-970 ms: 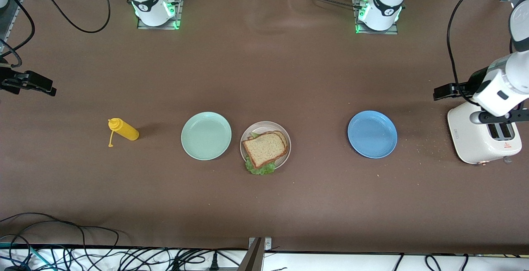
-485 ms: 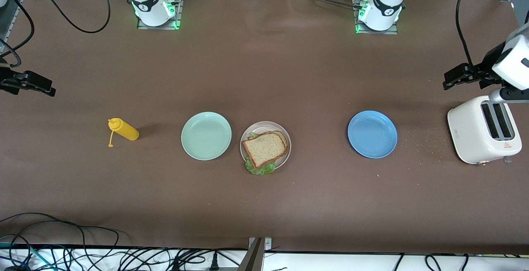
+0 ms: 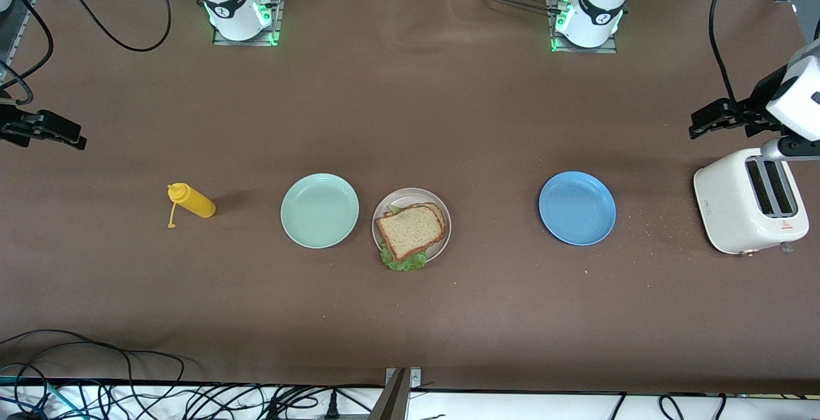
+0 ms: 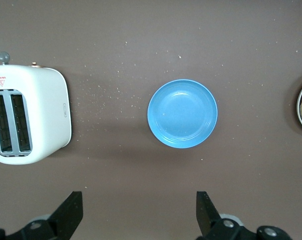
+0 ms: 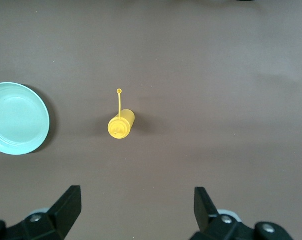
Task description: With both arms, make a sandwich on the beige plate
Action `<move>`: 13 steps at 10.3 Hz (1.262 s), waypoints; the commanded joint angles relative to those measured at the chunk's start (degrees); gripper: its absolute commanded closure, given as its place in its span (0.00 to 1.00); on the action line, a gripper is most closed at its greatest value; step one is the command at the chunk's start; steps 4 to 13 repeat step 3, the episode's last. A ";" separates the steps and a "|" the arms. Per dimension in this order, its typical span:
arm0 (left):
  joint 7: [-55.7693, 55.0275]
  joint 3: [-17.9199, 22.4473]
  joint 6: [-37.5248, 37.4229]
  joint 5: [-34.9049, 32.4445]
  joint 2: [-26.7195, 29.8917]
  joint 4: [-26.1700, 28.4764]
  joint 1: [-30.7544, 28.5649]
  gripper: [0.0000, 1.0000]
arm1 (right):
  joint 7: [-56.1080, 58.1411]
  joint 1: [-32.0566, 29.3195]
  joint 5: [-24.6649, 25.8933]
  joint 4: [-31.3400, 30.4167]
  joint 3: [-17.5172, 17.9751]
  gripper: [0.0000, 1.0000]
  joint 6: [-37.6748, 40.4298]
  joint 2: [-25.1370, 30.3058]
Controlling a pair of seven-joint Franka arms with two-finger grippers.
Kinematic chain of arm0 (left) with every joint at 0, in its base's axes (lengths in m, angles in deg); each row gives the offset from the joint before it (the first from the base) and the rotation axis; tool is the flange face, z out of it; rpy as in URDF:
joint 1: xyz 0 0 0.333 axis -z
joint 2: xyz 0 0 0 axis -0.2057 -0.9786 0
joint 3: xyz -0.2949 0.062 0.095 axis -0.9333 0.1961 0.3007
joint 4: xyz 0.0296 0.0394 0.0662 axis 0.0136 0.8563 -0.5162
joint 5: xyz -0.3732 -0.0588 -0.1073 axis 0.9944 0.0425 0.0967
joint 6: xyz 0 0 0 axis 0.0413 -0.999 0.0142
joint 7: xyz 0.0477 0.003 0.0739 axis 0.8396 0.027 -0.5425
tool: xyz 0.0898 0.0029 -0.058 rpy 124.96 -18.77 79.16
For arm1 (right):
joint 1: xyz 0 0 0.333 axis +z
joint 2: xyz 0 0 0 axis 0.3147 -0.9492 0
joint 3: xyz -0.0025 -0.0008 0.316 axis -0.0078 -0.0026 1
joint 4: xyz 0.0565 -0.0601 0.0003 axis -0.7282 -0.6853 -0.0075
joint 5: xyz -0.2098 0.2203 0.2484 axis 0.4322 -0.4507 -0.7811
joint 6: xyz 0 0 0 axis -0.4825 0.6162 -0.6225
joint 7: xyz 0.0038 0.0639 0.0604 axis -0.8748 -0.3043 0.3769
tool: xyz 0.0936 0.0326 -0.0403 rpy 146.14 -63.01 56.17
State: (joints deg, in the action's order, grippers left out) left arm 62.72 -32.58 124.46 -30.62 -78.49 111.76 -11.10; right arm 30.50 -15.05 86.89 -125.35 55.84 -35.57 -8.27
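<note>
Front view: the sandwich (image 3: 411,231) lies on the beige plate (image 3: 442,215), between two other plates. Left gripper (image 4: 140,215) hangs spread apart beside the toaster (image 3: 749,201); right gripper (image 5: 136,212), likewise spread, hangs near the mustard bottle (image 5: 121,124).

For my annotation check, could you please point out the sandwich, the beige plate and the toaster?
sandwich (image 3: 410,229), front view, middle of the top bread slice.
beige plate (image 3: 410,193), front view, bare rim farthest from the camera.
toaster (image 4: 47,116), left wrist view, white top beside the slots.
</note>
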 commanded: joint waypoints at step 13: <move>1.06 -0.54 -1.24 -1.65 -1.03 -2.54 0.11 0.00 | 0.80 0.04 0.37 1.57 -0.08 0.00 0.48 -0.64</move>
